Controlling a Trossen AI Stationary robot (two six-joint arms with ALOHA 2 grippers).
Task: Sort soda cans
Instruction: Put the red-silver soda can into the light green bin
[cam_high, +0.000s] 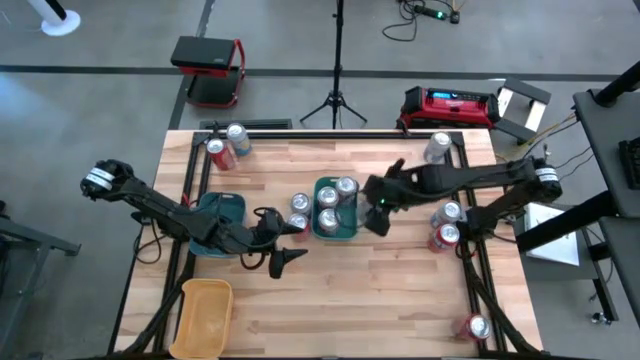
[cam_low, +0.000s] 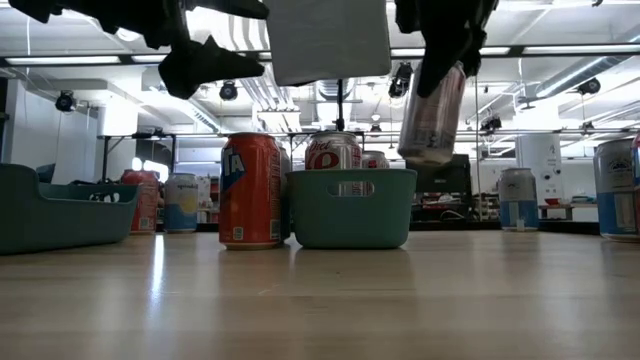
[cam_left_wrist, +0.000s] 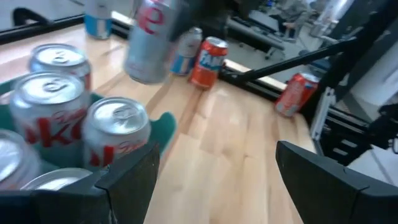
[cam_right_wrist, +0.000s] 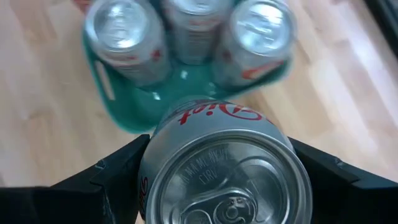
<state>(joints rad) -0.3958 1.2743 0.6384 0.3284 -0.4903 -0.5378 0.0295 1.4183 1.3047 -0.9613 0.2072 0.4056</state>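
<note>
Right hand (cam_right_wrist: 214, 180) clamps a silver can (cam_right_wrist: 224, 168), upright with top up, above the green tray (cam_right_wrist: 134, 115).

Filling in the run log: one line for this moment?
right gripper: shut on silver can, above green bin | left gripper: open, beside bin

1. You can read "Diet" in red script on the silver can (cam_right_wrist: 224, 163) that the right gripper (cam_right_wrist: 221, 180) has clamped.
2. Not everything else is too blurry; the red lettering on the silver cans in the green tray (cam_left_wrist: 163, 127) partly resolves.
</note>
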